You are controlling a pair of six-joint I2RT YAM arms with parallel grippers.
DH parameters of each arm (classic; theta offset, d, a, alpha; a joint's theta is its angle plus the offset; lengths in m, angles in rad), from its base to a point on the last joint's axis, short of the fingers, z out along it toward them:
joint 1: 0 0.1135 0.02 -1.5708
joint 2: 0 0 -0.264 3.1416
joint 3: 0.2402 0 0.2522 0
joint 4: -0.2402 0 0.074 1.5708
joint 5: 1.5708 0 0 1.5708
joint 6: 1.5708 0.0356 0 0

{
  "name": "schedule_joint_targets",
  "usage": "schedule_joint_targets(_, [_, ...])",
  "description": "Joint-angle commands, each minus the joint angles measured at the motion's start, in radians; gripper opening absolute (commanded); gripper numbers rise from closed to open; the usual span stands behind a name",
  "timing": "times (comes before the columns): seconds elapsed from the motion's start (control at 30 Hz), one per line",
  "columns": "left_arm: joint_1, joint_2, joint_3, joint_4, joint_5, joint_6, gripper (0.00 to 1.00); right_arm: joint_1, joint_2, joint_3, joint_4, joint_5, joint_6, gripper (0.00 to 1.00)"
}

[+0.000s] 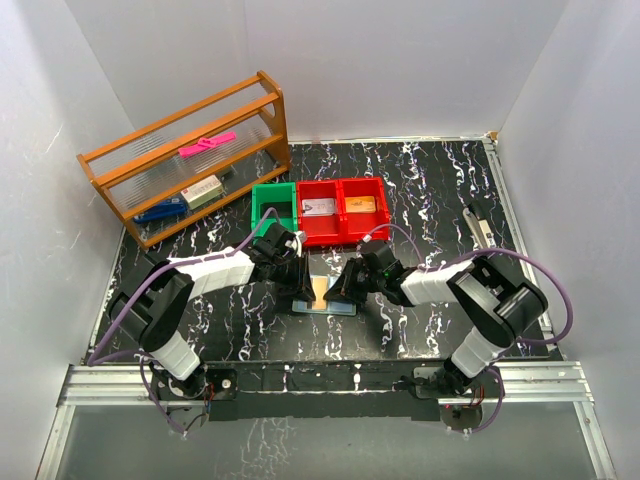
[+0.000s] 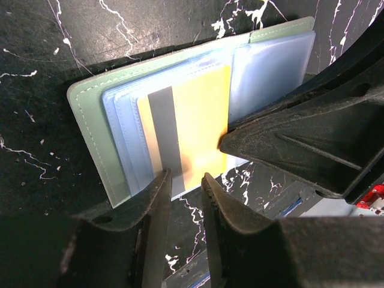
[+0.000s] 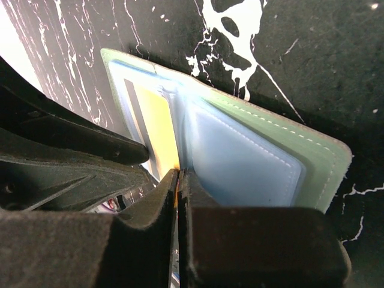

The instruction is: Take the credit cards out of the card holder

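Evidently mid-extraction: right gripper point(image 3: 178, 179) pinched the yellow credit card point(image 2: 204, 114); left gripper point(image 2: 185, 183), jaws narrowly parted, sat at the lower edge of the card holder point(image 2: 90, 114). Next needed: steady outward pull.

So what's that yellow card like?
The yellow credit card is thin, flat and plastic-looking, with a grey stripe down one side. It lies among the clear bluish sleeves of the open card holder on the black table. The right gripper is shut, pinching its edge. The left gripper, slightly open, sits at another edge.
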Motion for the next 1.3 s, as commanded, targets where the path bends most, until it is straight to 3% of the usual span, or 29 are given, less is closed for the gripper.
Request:
schedule_joint_targets(0.0, [-0.004, -0.012, -0.031, -0.078, -0.077, 0.019, 0.26, -0.018, -0.066, -0.005, 0.003, 0.019, -0.014, 0.00])
schedule_joint_targets(0.5, [-0.004, 0.017, -0.039, -0.061, -0.098, 0.017, 0.23, -0.091, -0.110, -0.061, -0.004, -0.063, -0.037, 0.01])
schedule_joint_targets(0.7, [-0.005, 0.010, -0.026, -0.066, -0.085, 0.021, 0.23, -0.090, -0.072, -0.064, 0.068, -0.073, 0.009, 0.20])
schedule_joint_targets(0.83, [-0.008, 0.016, -0.021, -0.067, -0.080, 0.022, 0.23, -0.090, -0.048, -0.063, 0.087, -0.056, 0.016, 0.25])
schedule_joint_targets(0.9, [-0.010, 0.018, -0.020, -0.069, -0.081, 0.024, 0.23, -0.090, -0.043, -0.066, 0.095, -0.048, 0.015, 0.23])
schedule_joint_targets(1.1, [-0.014, -0.004, -0.018, -0.073, -0.097, 0.015, 0.23, -0.090, -0.062, -0.082, 0.094, -0.032, 0.015, 0.03])
schedule_joint_targets(1.27, [-0.016, -0.059, 0.014, -0.063, -0.101, 0.010, 0.31, -0.090, -0.086, -0.099, 0.067, -0.020, -0.003, 0.00])
